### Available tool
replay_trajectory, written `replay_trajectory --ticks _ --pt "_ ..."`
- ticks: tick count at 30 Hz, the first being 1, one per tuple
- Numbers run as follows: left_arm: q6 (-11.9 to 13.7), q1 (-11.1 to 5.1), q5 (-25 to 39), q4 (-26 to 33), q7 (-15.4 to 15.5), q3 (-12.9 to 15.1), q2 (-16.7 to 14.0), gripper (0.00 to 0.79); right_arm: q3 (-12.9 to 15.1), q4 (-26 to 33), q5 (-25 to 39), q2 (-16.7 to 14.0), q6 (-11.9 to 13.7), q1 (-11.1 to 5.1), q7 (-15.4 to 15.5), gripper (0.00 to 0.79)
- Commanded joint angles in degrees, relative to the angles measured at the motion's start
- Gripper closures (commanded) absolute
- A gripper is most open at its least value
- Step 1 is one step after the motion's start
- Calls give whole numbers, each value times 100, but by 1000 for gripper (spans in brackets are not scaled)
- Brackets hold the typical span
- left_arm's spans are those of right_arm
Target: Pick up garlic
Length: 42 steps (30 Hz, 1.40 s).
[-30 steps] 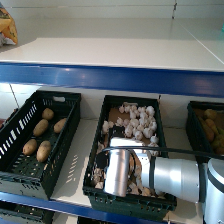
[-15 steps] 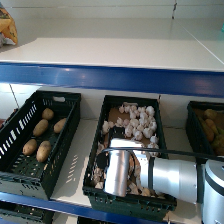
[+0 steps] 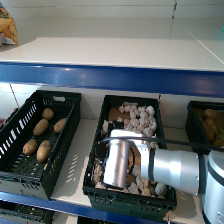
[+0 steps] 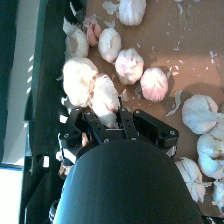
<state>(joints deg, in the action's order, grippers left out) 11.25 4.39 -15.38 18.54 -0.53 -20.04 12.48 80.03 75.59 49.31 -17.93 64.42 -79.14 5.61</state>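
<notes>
The right gripper (image 4: 118, 119) sits low in the middle crate (image 3: 100, 192), fingers clamped on a garlic bulb (image 4: 104, 101) by the crate's side wall. More garlic (image 3: 136, 116) is piled further back; the potatoes (image 3: 41, 127) are one crate over.

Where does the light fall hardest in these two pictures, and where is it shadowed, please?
Wrist view: garlic bulbs by the crate wall glare white; the right gripper sits dark. Head view: the upper shelf is bright; the garlic crate lies shaded beneath.
</notes>
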Motion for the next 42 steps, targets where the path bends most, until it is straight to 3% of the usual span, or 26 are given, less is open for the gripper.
replay_trajectory --ticks 1,14,28,42 --pt "0 0 0 0 0 0 0 785 -25 81 17 -100 0 -34 5 785" --pt "0 0 0 0 0 0 0 785 -57 491 17 -401 9 -83 17 785" --pt "0 0 0 0 0 0 0 785 -63 2165 -234 -1470 22 -127 -118 785" --pt "0 0 0 0 0 0 0 785 -94 3318 -317 -1992 212 -84 -236 785"
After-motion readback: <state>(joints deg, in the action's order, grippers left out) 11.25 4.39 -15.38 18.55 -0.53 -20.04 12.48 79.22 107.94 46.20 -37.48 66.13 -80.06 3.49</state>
